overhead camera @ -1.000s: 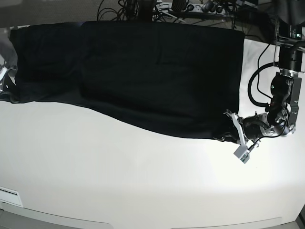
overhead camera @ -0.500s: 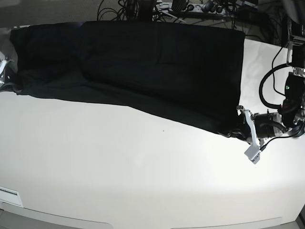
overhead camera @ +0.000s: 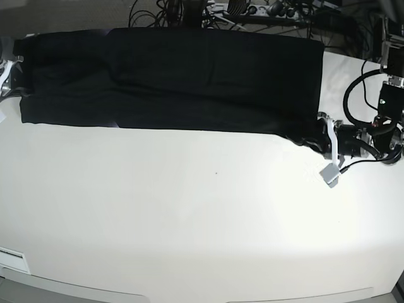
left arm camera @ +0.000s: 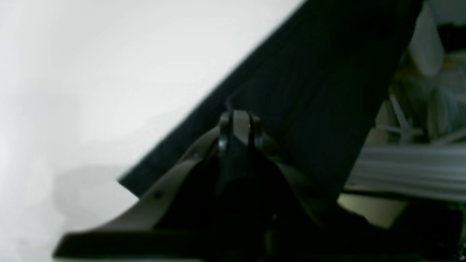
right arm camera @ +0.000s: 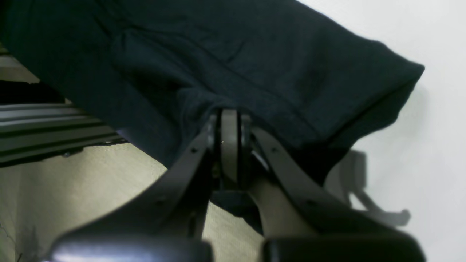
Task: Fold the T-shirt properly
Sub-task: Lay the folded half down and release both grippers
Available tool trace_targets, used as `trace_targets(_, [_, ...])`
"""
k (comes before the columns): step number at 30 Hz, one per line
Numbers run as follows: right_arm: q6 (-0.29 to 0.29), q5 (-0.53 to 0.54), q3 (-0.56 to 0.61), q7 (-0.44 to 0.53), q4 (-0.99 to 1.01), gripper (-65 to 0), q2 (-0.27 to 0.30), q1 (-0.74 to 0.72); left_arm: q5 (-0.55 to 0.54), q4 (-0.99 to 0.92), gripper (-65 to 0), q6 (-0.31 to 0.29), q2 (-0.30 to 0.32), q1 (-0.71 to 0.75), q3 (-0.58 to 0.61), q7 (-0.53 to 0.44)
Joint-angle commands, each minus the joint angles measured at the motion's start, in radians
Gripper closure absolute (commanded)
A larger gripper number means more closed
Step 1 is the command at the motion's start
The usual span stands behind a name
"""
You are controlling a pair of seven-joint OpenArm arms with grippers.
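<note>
The left gripper (left arm camera: pixel 238 125) is clamped on the T-shirt (overhead camera: pixel 189 79) at its lower right corner in the base view; the right gripper (right arm camera: pixel 229 123) pinches bunched cloth at the upper left edge. The shirt lies as a long black band across the top of the white table (overhead camera: pixel 189 214). To fold well, I judge both corners should travel level and land together, keeping the cloth taut. Count: one shirt, two grippers

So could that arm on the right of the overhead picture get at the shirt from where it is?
Yes, it seems so: the left gripper is already shut on the T-shirt corner, nothing between them.
</note>
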State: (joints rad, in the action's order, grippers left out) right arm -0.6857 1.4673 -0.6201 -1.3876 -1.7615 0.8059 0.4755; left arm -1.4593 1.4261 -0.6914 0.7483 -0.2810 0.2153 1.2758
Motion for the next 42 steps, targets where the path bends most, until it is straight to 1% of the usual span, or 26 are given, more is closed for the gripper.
trace_targets(1, [-0.003, 0.016, -0.015, 0.021, -0.012, 0.0, 0.026, -0.006, -0.024, 0.014, 0.0, -0.007, 0.02, -0.014, -0.011, -0.003])
trace_targets(4, [-0.003, 0.016, -0.015, 0.037, -0.012, 0.0, 0.026, -0.008, -0.024, 0.014, 0.0, -0.007, 0.029, -0.006, -0.011, -0.002])
trace_targets(6, [0.0, -0.02, -0.015, 0.084, -0.012, 0.0, 0.026, -0.008, -0.024, 0.014, 0.0, -0.007, 0.037, -0.007, -0.011, 0.001])
trace_targets(9, [0.045, -0.114, -0.015, 0.165, -0.012, 0.0, 0.026, -0.008, -0.024, 0.015, 0.0, -0.007, 0.05, -0.007, -0.011, 0.006])
trace_targets(11, [0.074, -0.162, -0.015, 0.185, -0.012, 0.0, 0.026, -0.008, -0.024, 0.022, 0.0, -0.007, 0.058, -0.007, -0.011, 0.014])
trace_targets(14, [0.084, -0.169, -0.015, 0.148, -0.012, 0.0, 0.026, -0.008, -0.024, 0.056, 0.0, -0.007, 0.074, -0.007, -0.011, 0.034])
trace_targets(18, [0.074, -0.093, -0.015, 0.117, -0.013, 0.0, 0.026, -0.008, -0.024, 0.113, 0.0, -0.007, 0.1, -0.007, -0.011, 0.035])
trace_targets(21, [0.057, -0.04, -0.015, 0.075, -0.013, 0.0, 0.026, -0.008, -0.024, 0.148, 0.0, -0.007, 0.106, -0.004, -0.012, 0.046])
trace_targets(23, [0.058, -0.023, -0.015, 0.054, -0.012, 0.0, 0.026, -0.007, -0.024, 0.161, 0.0, -0.007, 0.105, 0.005, -0.011, 0.058])
trace_targets(30, [0.057, -0.039, -0.015, 0.054, -0.012, 0.0, 0.026, -0.007, -0.024, 0.163, 0.0, -0.007, 0.105, 0.057, -0.011, 0.061])
trace_targets(35, [0.058, -0.127, -0.015, 0.064, -0.012, 0.0, 0.026, -0.007, -0.024, 0.163, 0.0, -0.007, 0.106, 0.065, -0.011, 0.084])
trace_targets(42, [0.06, -0.13, -0.015, 0.076, -0.012, 0.0, 0.022, -0.008, -0.024, 0.163, 0.0, -0.007, 0.105, 0.065, -0.012, 0.087])
